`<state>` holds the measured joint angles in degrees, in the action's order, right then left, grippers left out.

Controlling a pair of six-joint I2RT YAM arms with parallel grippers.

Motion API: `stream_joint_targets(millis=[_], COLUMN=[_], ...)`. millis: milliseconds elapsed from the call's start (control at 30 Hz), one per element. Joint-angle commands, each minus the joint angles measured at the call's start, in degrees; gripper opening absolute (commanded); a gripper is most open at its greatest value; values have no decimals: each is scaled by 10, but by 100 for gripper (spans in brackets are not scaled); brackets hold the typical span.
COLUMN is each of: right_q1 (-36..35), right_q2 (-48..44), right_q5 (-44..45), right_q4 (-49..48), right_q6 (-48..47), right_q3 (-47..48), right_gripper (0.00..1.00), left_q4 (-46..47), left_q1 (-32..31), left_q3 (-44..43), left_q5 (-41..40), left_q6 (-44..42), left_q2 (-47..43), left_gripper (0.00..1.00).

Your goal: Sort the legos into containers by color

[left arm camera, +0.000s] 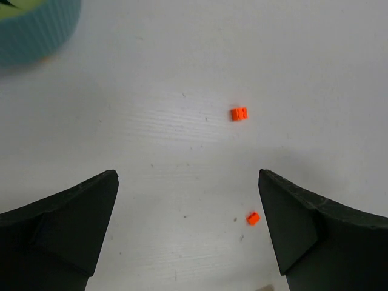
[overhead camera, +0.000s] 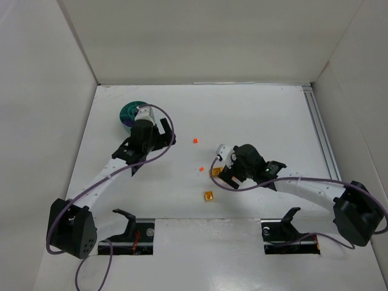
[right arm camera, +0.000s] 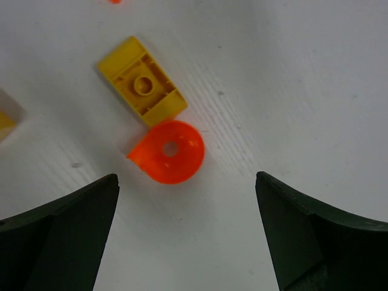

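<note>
The round teal bowl (overhead camera: 128, 114) stands at the far left; its ribbed rim shows in the left wrist view (left arm camera: 36, 30). My left gripper (overhead camera: 148, 130) hangs just right of it, open and empty (left arm camera: 188, 182). Ahead of it lie a small orange brick (left arm camera: 239, 113) and a tiny orange bit (left arm camera: 253, 217), also seen from above as the brick (overhead camera: 195, 140) and the bit (overhead camera: 201, 168). My right gripper (overhead camera: 224, 173) is open and empty (right arm camera: 187, 182) over a yellow brick (right arm camera: 142, 82) lying studs down and an orange teardrop piece (right arm camera: 170, 151) that touches it.
A yellow-orange brick (overhead camera: 208, 195) lies near the front, left of my right arm. It also shows at the right wrist view's left edge. White walls close the table on three sides, and a metal rail (overhead camera: 318, 130) runs along the right.
</note>
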<state>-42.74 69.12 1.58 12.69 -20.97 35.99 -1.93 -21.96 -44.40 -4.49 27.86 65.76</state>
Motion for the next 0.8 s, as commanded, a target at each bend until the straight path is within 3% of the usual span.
stream_joint_targets(millis=[0,167,300,400,500,767], right_q1=[-25,-30,-25,-1,42,92], right_q2=[15,8,-33,-48,-43,33], right_q5=[7,24,71,49,10,-90], right_q4=[-7,-22,-10,-10,-15,-61], right_q6=[63,109,151,167,183,178], right_q3=[25,18,18,12,5,10], right_gripper=[98,88,66,63,51,47], left_q4=[26,25,12,12,7,14], left_q1=[-35,-53,-53,-53,-53,-53], left_q3=[26,58,70,76,76,86], left_q5=[19,24,29,29,35,47], left_q6=[30,45,45,45,45,40], left_q2=[-34,-56,-77,-90,-97,-103], left_gripper=[100,100,100,100,100,100])
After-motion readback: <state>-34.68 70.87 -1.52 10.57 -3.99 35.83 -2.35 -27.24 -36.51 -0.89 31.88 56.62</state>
